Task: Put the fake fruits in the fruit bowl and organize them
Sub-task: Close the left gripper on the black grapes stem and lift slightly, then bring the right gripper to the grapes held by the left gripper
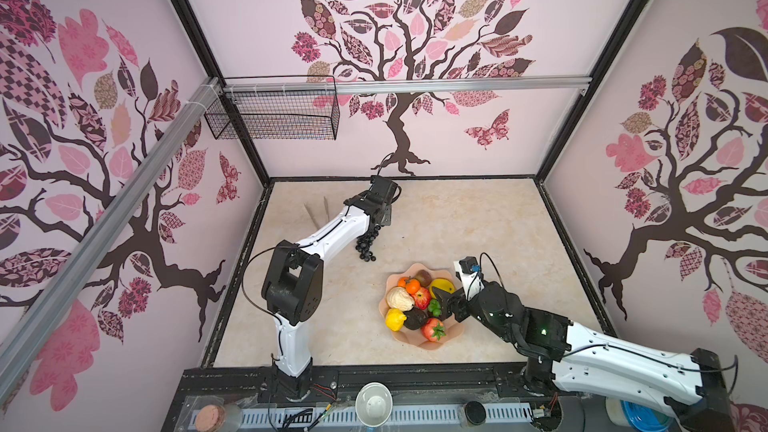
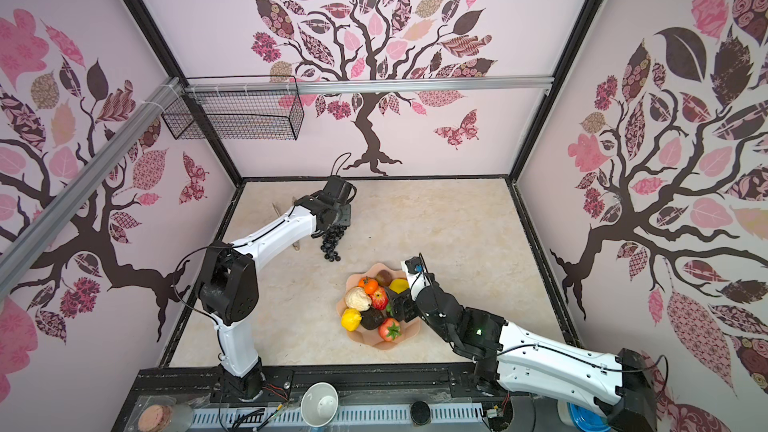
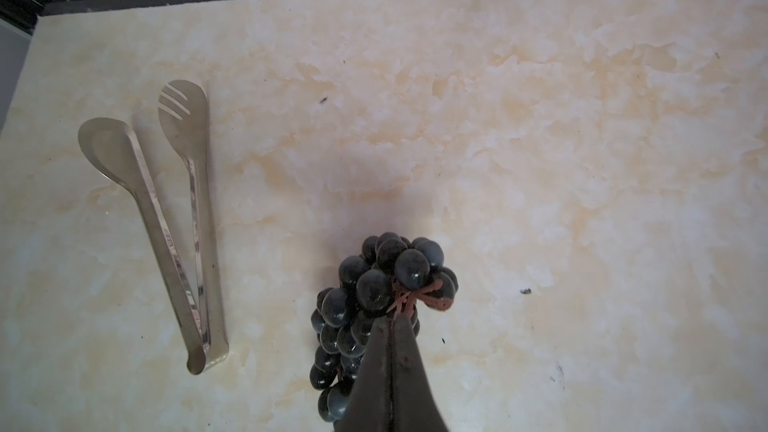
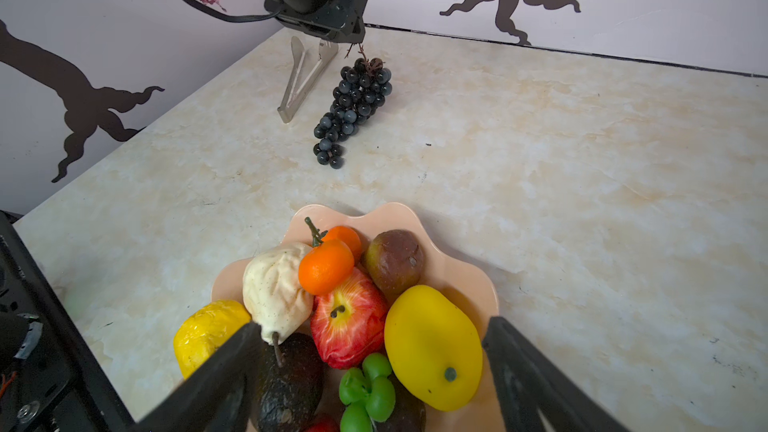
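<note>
The left pincer [image 3: 392, 322] is fully closed on the reddish-brown stem of the black grape bunch [image 4: 353, 110]. In the left wrist view its two fingers meet with no gap, and the stem pokes out at their tip. The bunch hangs slanted from that grip. In both top views it sits near the centre of the frame, up and to the left of the fruit bowl [image 1: 411, 343] and apart from it. Whether its lowest grapes touch the table [image 1: 478, 222] I cannot tell. The tongs [image 3: 183, 222] lie flat on the table near the bunch, on its left in the top views, their arms spread in a V.

The right pincer [image 4: 374, 324] stands wide open with nothing in it, low over the bowl's right side.

The bowl rests on the table in the lower centre of both top views, a little to the right. Heaped in it are a cream pear [image 4: 272, 288], two oranges [image 4: 326, 265], a red apple [image 4: 349, 322], a lemon [image 4: 208, 334], an avocado [image 4: 291, 380], a smooth yellow fruit [image 4: 432, 347], a brown-green fruit [image 4: 395, 261], a green cluster [image 4: 368, 388] and a red strawberry-like fruit [image 1: 432, 329].

A white cup [image 1: 374, 404] sits at the bottom edge of the frame, off the table
</note>
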`<state>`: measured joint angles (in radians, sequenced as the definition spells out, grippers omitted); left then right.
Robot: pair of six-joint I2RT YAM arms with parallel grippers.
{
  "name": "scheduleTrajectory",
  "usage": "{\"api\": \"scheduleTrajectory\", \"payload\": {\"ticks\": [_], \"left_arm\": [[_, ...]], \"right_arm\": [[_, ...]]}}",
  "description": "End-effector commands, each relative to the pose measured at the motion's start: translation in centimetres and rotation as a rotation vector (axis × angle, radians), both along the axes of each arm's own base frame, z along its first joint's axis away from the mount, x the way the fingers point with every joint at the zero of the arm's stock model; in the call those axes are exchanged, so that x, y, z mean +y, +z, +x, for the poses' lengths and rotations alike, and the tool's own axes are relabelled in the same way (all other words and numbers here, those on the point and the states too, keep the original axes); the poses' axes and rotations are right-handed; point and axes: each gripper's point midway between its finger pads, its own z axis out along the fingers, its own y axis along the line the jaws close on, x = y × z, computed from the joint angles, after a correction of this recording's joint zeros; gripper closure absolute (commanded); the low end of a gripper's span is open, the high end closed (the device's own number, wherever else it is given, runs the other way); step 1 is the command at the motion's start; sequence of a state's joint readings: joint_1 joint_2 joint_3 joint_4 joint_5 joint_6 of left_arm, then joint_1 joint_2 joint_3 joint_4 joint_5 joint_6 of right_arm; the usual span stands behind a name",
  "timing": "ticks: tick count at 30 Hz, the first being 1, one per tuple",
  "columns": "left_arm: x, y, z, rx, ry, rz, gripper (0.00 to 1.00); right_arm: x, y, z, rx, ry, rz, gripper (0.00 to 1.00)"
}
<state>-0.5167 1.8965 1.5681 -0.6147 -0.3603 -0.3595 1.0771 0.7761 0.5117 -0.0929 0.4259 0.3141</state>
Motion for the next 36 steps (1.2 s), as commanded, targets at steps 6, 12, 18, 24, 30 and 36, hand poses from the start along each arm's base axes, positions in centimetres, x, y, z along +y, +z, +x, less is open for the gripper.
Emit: {"api": "scheduleTrajectory", "payload": {"ticks": [6, 12, 18, 24, 30, 36], "left_arm": [[-2.9, 1.5, -3.3, -0.032, -0.067, -0.192, 1.00], [-3.5, 1.3, -4.5, -0.038, -0.084, -0.251, 1.00], [-3.9, 1.0, -4.9, -0.027, -0.100, -0.306, 1.00], [-3.4, 0.3, -4.9, -0.018, -0.094, -0.407, 1.00], [-3.1, -0.1, -5.1, -0.009, -0.099, -0.458, 1.00], [-3.5, -0.4, -5.3, 0.006, -0.113, -0.472, 1.00]], "right_arm": [[0.2, 1.4, 4.7, 0.073, 0.020, 0.114, 0.17], [3.6, 1.8, 10.2, 0.222, 0.136, 0.314, 0.38], [8.9, -0.8, 14.6, 0.327, 0.240, 0.286, 0.43], [11.8, -3.0, 16.1, 0.349, 0.288, 0.201, 0.49], [11.6, -5.8, 18.5, 0.367, 0.201, 0.098, 0.58], [12.2, -7.3, 19.8, 0.379, 0.195, 0.041, 0.64]]}}
